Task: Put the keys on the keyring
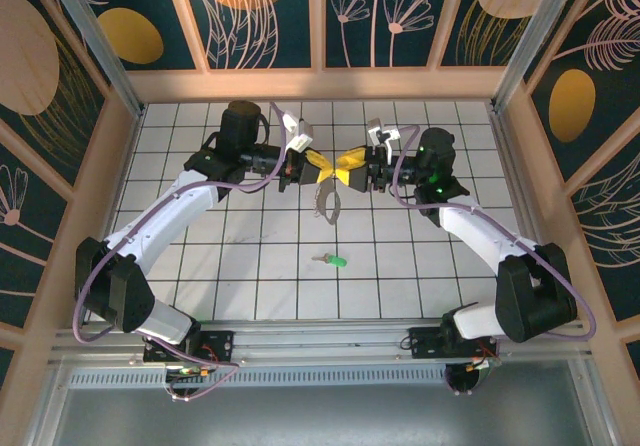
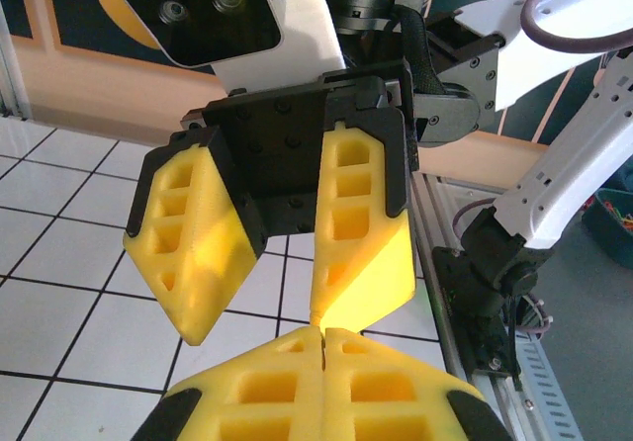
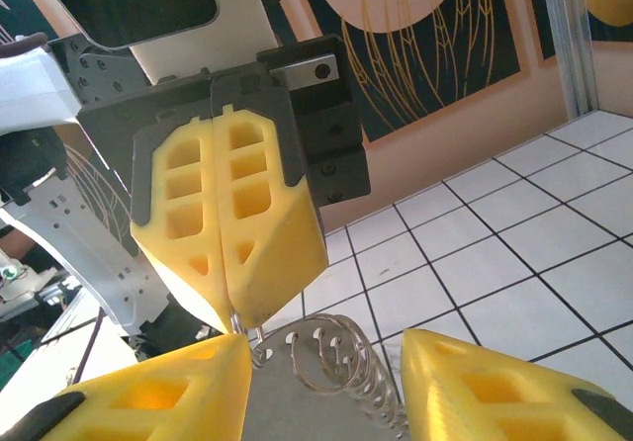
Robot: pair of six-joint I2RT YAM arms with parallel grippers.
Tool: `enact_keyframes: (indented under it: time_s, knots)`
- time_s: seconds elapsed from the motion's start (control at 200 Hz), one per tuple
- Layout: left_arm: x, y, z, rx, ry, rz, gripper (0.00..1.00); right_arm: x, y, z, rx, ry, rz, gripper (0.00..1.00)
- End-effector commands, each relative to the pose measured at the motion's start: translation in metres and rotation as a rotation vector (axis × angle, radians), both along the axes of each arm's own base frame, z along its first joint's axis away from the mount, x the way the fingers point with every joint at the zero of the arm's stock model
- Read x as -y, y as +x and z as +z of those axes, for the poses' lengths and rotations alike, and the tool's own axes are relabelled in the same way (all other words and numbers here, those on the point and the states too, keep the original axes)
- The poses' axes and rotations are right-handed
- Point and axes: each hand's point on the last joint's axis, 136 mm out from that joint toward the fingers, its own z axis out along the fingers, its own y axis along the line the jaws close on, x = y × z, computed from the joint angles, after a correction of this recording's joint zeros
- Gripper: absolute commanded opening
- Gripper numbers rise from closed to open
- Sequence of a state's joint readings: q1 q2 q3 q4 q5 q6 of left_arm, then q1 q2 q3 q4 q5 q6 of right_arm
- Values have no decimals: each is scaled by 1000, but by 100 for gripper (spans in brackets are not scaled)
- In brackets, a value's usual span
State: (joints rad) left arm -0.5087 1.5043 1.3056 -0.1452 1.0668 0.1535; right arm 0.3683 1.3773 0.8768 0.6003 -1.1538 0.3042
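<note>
Left pincer point(image 3: 237, 324) clamps shut on the coiled silver wire keyring point(image 3: 336, 354); right pincer point(image 2: 255, 328) stands half open.

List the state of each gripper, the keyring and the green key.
Left gripper: jaws shut, pinching the keyring.
Right gripper: jaws open, not gripping.
Keyring: hanging above the table from the left gripper.
Green key: lying flat on the table, off the ring.

Below the jaws we see a white counter point(image 1: 250, 266) ruled with a dark grid. Beyond the jaws stand dark teal wall panels point(image 1: 265, 6) with orange discs and pale plant drawings, set in a light wooden frame point(image 1: 310, 83).
</note>
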Motion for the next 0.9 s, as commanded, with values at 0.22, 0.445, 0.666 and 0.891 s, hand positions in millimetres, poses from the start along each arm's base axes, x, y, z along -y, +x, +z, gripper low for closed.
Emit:
enact_keyframes:
  time_s: [0.22, 0.445, 0.666, 0.891]
  knots:
    - [6, -4, 11, 36, -43, -47, 0, 11, -10, 15, 90, 2, -7, 47]
    - [7, -5, 11, 37, -46, -52, 0, 9, -13, 17, 85, 11, 9, 47]
    - [8, -5, 11, 35, -47, -54, 0, 0, -13, 17, 84, 14, 32, 47]
    - [9, -5, 11, 35, -47, -58, 0, -4, -14, 17, 84, 14, 51, 37]
